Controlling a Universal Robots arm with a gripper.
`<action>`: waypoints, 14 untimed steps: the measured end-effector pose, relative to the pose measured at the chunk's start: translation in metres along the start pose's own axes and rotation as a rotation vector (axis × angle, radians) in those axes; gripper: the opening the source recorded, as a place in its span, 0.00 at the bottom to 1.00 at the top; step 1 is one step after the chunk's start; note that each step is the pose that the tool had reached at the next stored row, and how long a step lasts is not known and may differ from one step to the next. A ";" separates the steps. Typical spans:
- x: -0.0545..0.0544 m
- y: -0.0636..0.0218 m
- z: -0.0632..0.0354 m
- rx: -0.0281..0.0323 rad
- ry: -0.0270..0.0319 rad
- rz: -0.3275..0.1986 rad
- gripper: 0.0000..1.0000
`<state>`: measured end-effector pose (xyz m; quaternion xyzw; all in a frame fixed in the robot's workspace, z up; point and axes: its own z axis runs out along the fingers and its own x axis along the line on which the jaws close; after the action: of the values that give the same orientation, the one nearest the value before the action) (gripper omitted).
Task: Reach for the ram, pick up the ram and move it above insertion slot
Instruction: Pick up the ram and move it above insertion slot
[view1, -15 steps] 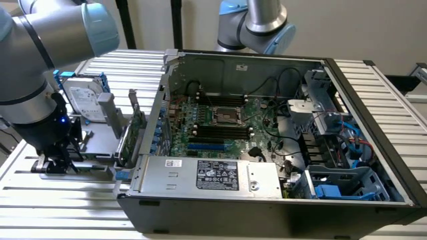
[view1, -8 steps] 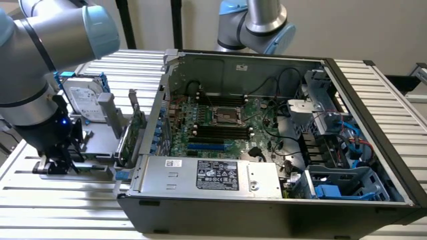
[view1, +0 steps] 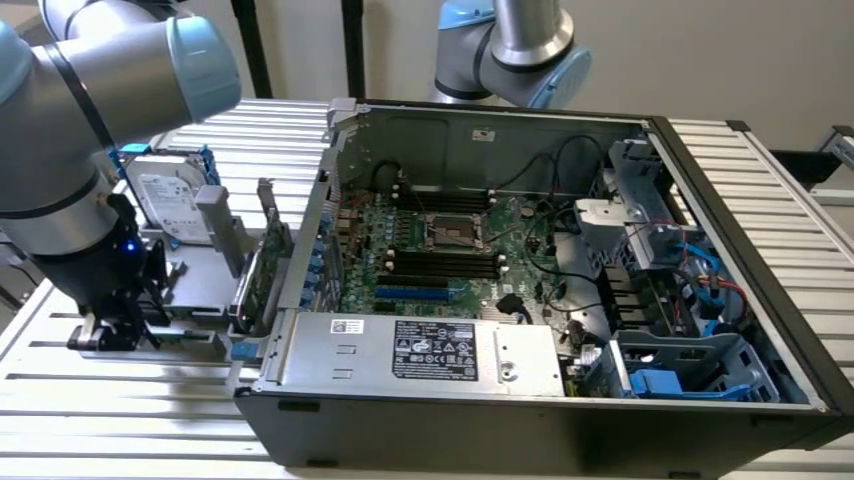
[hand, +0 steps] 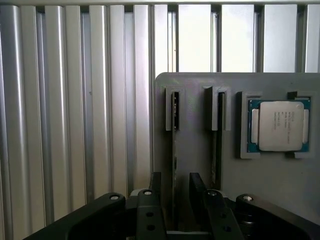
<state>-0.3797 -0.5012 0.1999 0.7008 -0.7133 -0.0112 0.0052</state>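
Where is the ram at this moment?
The ram stands on edge in a slot of the grey holder, between the open fingers in the wrist view; the holder sits at the exterior view's left, outside the computer case.

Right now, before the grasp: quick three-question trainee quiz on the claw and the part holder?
1. True or false: the claw is shut on the ram.
2. What lies flat in the grey holder's square pocket? A) CPU B) hard drive C) fan
3. How many sticks stand on edge in the holder?

Key: 1 false, the claw is open with a finger on each side of the ram. 2 A. 3 two.
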 end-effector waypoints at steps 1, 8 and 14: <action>0.000 0.0000 0.0003 0.0000 0.0000 0.000 0.36; 0.000 0.0000 0.0007 0.0000 0.0000 0.000 0.22; 0.000 0.0000 0.0007 0.0000 0.0000 0.000 0.13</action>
<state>-0.3797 -0.5013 0.1992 0.7008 -0.7133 -0.0112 0.0052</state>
